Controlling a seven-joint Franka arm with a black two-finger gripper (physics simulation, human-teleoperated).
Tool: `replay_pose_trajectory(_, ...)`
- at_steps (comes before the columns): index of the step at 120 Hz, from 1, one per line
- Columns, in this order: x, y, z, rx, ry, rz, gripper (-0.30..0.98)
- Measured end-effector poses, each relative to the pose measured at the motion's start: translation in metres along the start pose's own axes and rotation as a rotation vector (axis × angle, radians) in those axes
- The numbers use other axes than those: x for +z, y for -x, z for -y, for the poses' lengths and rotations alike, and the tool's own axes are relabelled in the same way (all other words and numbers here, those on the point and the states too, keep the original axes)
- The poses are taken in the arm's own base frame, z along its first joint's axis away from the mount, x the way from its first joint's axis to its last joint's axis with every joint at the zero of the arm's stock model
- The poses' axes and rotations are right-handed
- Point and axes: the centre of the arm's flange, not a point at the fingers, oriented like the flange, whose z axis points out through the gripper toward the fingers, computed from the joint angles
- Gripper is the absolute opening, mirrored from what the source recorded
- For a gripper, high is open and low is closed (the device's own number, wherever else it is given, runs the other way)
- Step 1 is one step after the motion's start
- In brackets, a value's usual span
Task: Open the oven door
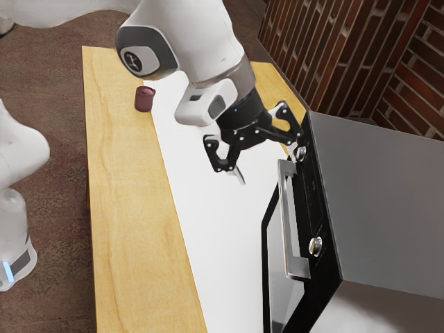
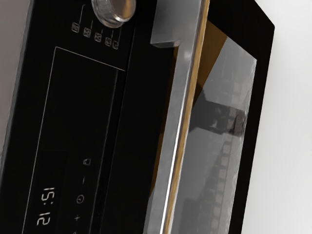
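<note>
Beside the gripper (image 1: 268, 165), near its fingertips, the handle (image 1: 287, 215) runs away along the oven door (image 1: 276, 239), which looks shut. Main risk, as I judge it: the finger on the oven side could strike the near knob (image 1: 301, 153) or the control panel (image 2: 80, 112) if the hand goes in too high or too deep, jamming or turning the knob. Also possible: closing off-line, so that 1 finger rides on the bar's face and the pull slips, or gripping only the end bracket, so the door twists under load. Tool: 2 fingers spread wide, nothing pinched between them. Contact with handle or knob: can't tell. Next move probably calls for centring both fingers across the bar.
</note>
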Motion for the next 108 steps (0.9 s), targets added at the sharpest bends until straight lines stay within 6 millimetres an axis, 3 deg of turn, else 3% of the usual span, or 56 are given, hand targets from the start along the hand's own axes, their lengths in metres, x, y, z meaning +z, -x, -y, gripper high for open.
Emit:
replay_pose_trajectory(9, 0.024, 0.005, -0.001, 0.026, 0.026, 0.001, 0.69)
replay_pose_trajectory(40, 0.067, 0.002, -0.002, 0.114, 0.054, 0.015, 0.69)
replay_pose_trajectory(78, 0.078, 0.012, -0.001, 0.161, 0.069, 0.024, 0.69)
replay_pose_trajectory(108, 0.096, 0.016, -0.017, 0.199, 0.136, 0.048, 0.69)
